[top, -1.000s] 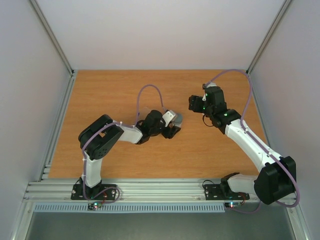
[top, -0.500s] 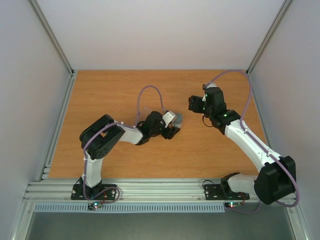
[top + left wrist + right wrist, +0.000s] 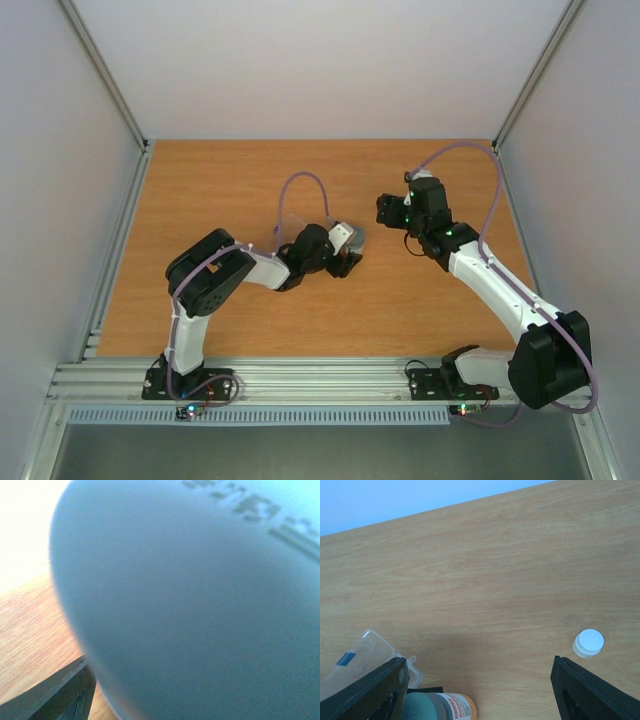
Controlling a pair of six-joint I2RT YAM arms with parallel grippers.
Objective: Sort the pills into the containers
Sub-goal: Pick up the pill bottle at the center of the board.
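Left pincer [image 3: 348, 245] pinching bottle [image 3: 442, 707] near table [image 3: 230, 170] centre. Grey cap [image 3: 190, 610] fills left wrist view, blurred, raised lettering at top. Right pincer [image 3: 480, 662] spread wide, nothing between fingers, hanging just right of bottle. Clear pill box [image 3: 362, 655] flat on wood just left of bottle. Dark blue label on box edge. White cap [image 3: 588, 643] alone on wood, well apart from bottle.
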